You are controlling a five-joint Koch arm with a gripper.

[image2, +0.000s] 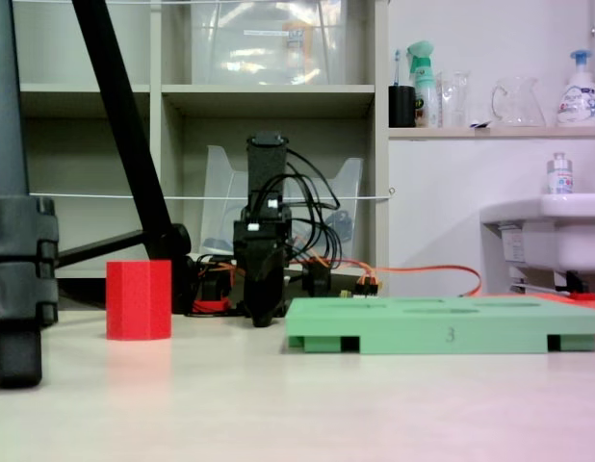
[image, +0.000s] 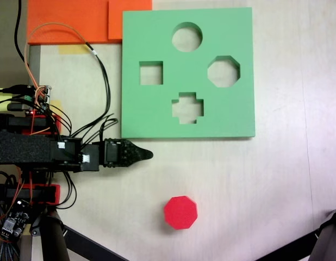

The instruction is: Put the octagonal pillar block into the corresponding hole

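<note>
In the top-down fixed view the gripper [image: 148, 154] lies low over the table, holding nothing; its jaws look drawn together to a point — whether fully closed I cannot tell. The octagonal pillar block [image: 180, 212] stands upright at about five o'clock from the tip, apart from it, while the corresponding hole [image: 223, 71] sits at three o'clock on the green board [image: 241, 114]. The likely slip: closing off-centre tips the light block, or its eight sides jam against the cutout if turned.

Orange foam sheets [image: 75, 22], shelves [image2: 269, 91], sink [image2: 548, 231]
</note>
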